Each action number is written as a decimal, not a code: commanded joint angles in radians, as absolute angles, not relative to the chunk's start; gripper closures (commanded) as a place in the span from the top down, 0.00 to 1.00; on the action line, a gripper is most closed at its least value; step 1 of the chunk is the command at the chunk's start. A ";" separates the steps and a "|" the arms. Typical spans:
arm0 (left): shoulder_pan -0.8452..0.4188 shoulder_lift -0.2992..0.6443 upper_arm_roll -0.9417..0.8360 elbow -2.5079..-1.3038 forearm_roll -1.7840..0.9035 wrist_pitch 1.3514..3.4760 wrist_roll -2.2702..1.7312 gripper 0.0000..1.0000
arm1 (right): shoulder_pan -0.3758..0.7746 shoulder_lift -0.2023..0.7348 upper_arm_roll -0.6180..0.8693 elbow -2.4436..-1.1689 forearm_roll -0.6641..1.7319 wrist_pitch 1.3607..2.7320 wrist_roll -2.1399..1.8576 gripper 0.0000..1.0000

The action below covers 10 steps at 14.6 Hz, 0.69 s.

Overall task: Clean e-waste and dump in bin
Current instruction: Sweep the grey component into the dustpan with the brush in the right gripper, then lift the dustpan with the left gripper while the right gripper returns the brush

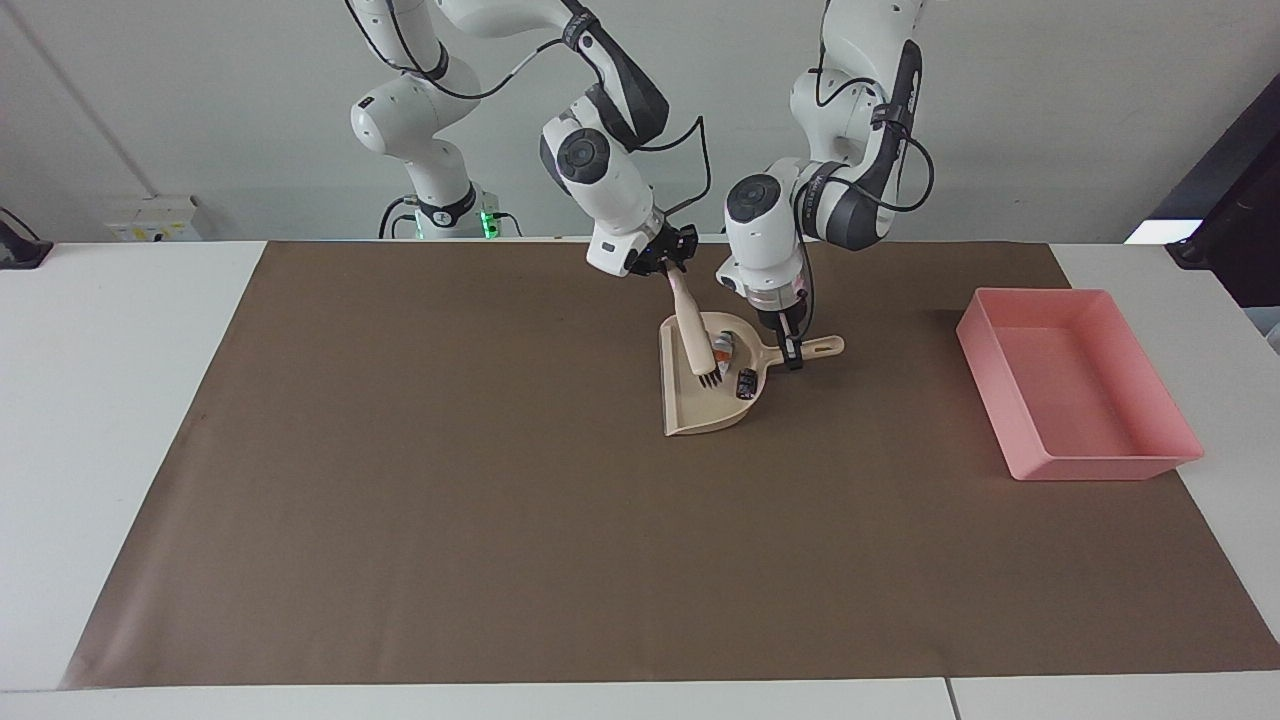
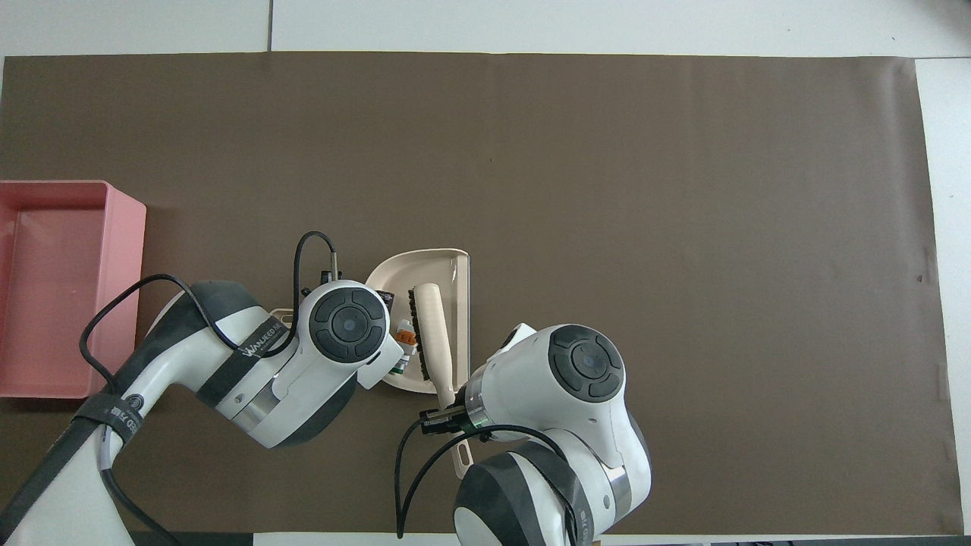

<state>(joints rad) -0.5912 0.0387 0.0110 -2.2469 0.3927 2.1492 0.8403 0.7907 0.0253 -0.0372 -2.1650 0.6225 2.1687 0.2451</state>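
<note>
The beige dustpan (image 1: pixel 700 408) (image 2: pixel 428 265) lies on the brown mat near the robots' side. The e-waste scraps (image 1: pixel 735 370) (image 2: pixel 403 341) lie inside it, near its handle end. My right gripper (image 1: pixel 668 265) is shut on a beige brush (image 1: pixel 692 340) (image 2: pixel 432 334), held slanted with its bristles inside the dustpan. My left gripper (image 1: pixel 792 352) is shut on the dustpan's handle (image 1: pixel 822 346); in the overhead view the arm covers that grip. The pink bin (image 1: pixel 1075 385) (image 2: pixel 57 288) stands at the left arm's end of the table.
A brown mat (image 1: pixel 450 520) covers most of the white table (image 1: pixel 120 350). Both arms crowd the space over the dustpan.
</note>
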 commanded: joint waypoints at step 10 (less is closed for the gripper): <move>-0.445 -0.037 0.014 -2.263 0.170 2.223 1.097 0.00 | 0.307 -0.195 -0.043 -2.121 0.043 1.741 0.263 0.00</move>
<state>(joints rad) -0.4813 0.0189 0.0153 -2.2505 0.1942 2.2192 1.0387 0.4064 -0.1941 -0.0572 -2.1204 0.1196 1.7716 0.3387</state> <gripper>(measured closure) 0.678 0.736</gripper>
